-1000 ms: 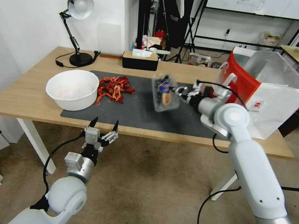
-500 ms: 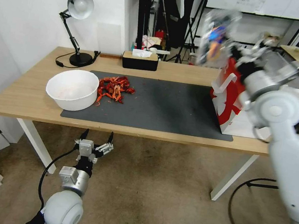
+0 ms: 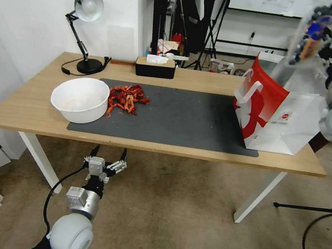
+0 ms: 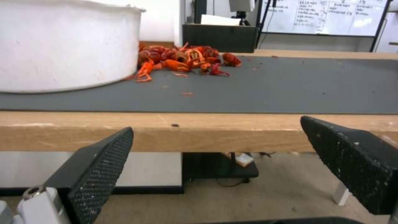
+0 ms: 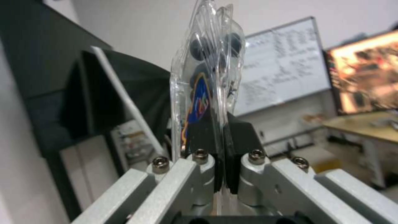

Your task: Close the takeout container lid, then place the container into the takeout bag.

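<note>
1. Lid closure looks done: the clear plastic clamshell takeout container (image 5: pixel 207 93) with dark berries is seen edge-on, halves pressed together, though the latch is not visible.
2. It is clamped in the right gripper (image 5: pixel 219 174), held high above the open red-and-white paper takeout bag (image 3: pixel 272 113).
3. Bagging is not yet done.
4. The left gripper (image 3: pixel 107 155) is parked below the table edge, fingers spread wide, empty.
</note>
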Tool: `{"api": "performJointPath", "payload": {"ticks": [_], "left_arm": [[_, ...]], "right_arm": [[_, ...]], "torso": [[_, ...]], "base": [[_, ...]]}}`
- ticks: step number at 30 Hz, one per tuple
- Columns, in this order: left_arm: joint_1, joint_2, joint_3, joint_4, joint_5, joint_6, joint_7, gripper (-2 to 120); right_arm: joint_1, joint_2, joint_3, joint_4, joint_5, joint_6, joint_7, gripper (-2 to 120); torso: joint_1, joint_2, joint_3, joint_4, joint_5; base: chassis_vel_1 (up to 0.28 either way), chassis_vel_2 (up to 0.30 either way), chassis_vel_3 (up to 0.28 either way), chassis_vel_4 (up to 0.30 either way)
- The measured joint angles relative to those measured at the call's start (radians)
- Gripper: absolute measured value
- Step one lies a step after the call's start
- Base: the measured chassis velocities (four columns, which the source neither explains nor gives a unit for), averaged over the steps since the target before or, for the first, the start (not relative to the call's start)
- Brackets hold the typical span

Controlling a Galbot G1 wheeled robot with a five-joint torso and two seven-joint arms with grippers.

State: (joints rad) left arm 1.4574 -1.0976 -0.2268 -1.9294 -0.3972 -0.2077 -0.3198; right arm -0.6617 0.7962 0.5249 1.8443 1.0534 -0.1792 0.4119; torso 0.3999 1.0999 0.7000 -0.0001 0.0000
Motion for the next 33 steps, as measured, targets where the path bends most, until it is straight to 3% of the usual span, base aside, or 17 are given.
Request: {"api": "performJointPath", "payload": {"ticks": [13,20,26,30,33], "left_arm": [[-0.020,-0.003,0.019,0.018,-0.001,0.002,0.000,100],[-0.024,0.000,0.020,0.020,-0.002,0.004,0.000,100],[-0.026,0.000,0.021,0.020,-0.003,0.008,-0.001,100],[-0.023,-0.001,0.022,0.019,-0.003,0.008,-0.001,100],[-0.021,-0.006,0.020,0.017,-0.005,0.008,0.000,100]], "right_arm": [[-0.115,0.059,0.054,0.010,0.123,-0.015,0.092,2],[-0.125,0.095,0.062,0.025,0.251,-0.027,0.151,29],[-0.126,0.098,0.060,0.020,0.257,-0.037,0.165,49],[-0.134,0.086,0.048,0.036,0.194,-0.038,0.142,63],[-0.155,0.053,0.025,0.089,0.076,-0.009,0.053,78]], "torso": [[0.000,0.000,0.000,0.0001,0.0001],[0.000,0.000,0.000,0.0002,-0.0003],[0.000,0.000,0.000,0.0001,-0.0001],[0.000,0.000,0.000,0.0001,0.0001],[0.000,0.000,0.000,0.0001,-0.0001]], "base": [[0.000,0.000,0.000,0.000],[0.000,0.000,0.000,0.000],[0.000,0.000,0.000,0.000],[0.000,0.000,0.000,0.000],[0.000,0.000,0.000,0.000]]}}
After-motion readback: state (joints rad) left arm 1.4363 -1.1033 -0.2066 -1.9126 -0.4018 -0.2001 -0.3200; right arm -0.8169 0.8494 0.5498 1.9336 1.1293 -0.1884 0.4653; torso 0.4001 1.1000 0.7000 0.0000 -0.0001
